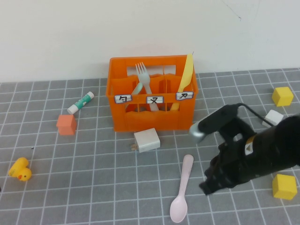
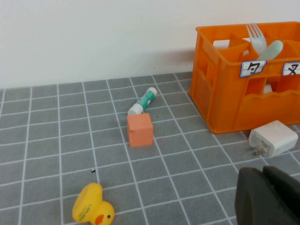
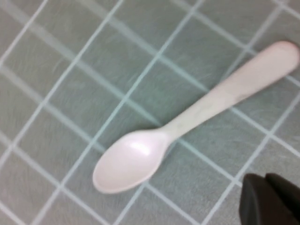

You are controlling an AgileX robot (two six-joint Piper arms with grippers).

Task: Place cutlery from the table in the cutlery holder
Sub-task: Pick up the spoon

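A pale pink spoon (image 1: 183,190) lies flat on the grey gridded table (image 1: 93,187), in front of the orange cutlery holder (image 1: 152,96), bowl toward the near edge. My right gripper (image 1: 209,186) hovers just right of this spoon, shut and holding nothing. In the right wrist view the spoon (image 3: 187,122) lies close beside that gripper (image 3: 268,197). A mint green spoon (image 1: 137,88) leans in the holder's left compartment, with a grey fork (image 1: 144,77) and a yellow knife (image 1: 186,75). My left gripper (image 2: 268,197) is shut and empty, high over the table left of the holder (image 2: 248,89); the high view does not show it.
A white charger block (image 1: 146,139) lies just in front of the holder. To the left are a small orange cube (image 1: 66,124), a green-and-white tube (image 1: 80,102) and a yellow duck (image 1: 20,169). Two yellow cubes (image 1: 282,96) (image 1: 284,186) and a white block (image 1: 273,117) sit at the right.
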